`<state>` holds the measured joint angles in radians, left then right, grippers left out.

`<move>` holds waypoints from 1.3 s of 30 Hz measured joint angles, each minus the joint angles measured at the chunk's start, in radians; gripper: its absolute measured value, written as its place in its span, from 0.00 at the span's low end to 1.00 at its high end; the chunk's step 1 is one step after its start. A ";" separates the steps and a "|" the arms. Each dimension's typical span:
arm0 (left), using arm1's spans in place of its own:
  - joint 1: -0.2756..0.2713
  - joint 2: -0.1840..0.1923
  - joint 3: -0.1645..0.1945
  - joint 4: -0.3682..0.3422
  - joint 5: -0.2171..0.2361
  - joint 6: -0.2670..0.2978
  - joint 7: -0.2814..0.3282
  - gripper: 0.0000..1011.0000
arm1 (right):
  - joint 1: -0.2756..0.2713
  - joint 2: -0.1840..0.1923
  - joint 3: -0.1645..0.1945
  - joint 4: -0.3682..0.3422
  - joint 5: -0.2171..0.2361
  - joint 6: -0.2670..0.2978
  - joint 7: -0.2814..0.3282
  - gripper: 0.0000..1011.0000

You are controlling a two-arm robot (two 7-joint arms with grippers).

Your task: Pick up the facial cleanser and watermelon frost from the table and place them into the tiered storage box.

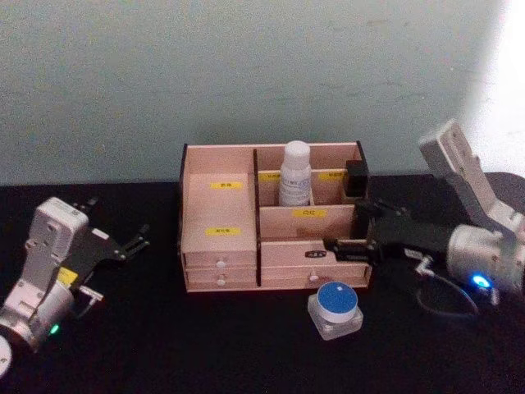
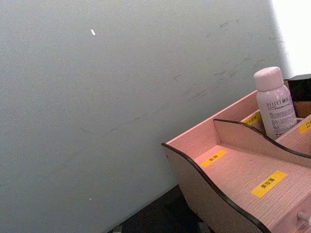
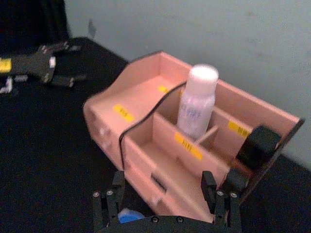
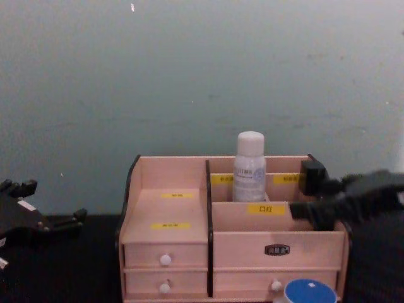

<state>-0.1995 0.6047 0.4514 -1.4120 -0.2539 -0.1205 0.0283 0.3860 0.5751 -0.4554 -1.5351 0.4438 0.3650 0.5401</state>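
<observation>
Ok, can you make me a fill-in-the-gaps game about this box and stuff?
The white bottle stands in the ____ row of the tiered storage box. The jar on the table before the box has a ____ lid. The right gripper, by the box's right front, has its fingers ____.
Missing: back; blue; open.

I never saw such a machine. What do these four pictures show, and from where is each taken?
This is a two-armed robot, with cameras on its head, chest and each wrist. On the black table stands a light wooden organiser with drawers, holding a white capped bottle. A clear jar with a blue lid stands in front. The left gripper is at the left; the right gripper is by the organiser's right front. Both have open jaws and hold nothing.
</observation>
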 joint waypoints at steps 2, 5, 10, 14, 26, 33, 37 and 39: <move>0.000 0.000 0.000 0.000 0.000 0.000 0.000 0.99 | -0.027 0.029 0.000 -0.015 0.006 -0.012 0.008 0.99; 0.000 0.000 0.000 0.000 0.000 0.000 0.000 0.99 | -0.053 0.057 -0.007 -0.025 0.008 -0.025 0.014 0.99; 0.000 0.000 0.000 0.000 0.000 0.000 0.000 0.99 | -0.075 0.087 -0.028 -0.030 -0.002 -0.045 0.027 0.99; 0.000 0.000 0.000 0.000 0.000 0.000 0.000 0.99 | -0.081 0.103 -0.051 -0.030 -0.018 -0.055 0.045 0.99; 0.000 0.000 0.000 0.000 0.000 0.000 0.000 0.99 | -0.069 0.096 -0.088 -0.011 -0.040 -0.016 0.044 0.99; 0.000 0.000 0.000 0.000 0.000 0.000 0.000 0.99 | -0.054 0.078 -0.099 0.011 -0.041 -0.002 0.045 0.99; 0.000 0.000 0.000 0.000 0.000 0.000 0.000 0.99 | -0.044 0.069 -0.104 0.026 -0.041 0.000 0.047 0.99; 0.000 0.000 0.000 0.000 0.000 0.000 0.000 0.99 | -0.037 0.064 -0.109 0.036 -0.041 0.000 0.049 0.99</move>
<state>-0.1995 0.6047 0.4514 -1.4120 -0.2539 -0.1205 0.0283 0.3485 0.6393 -0.5640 -1.4996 0.4029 0.3651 0.5887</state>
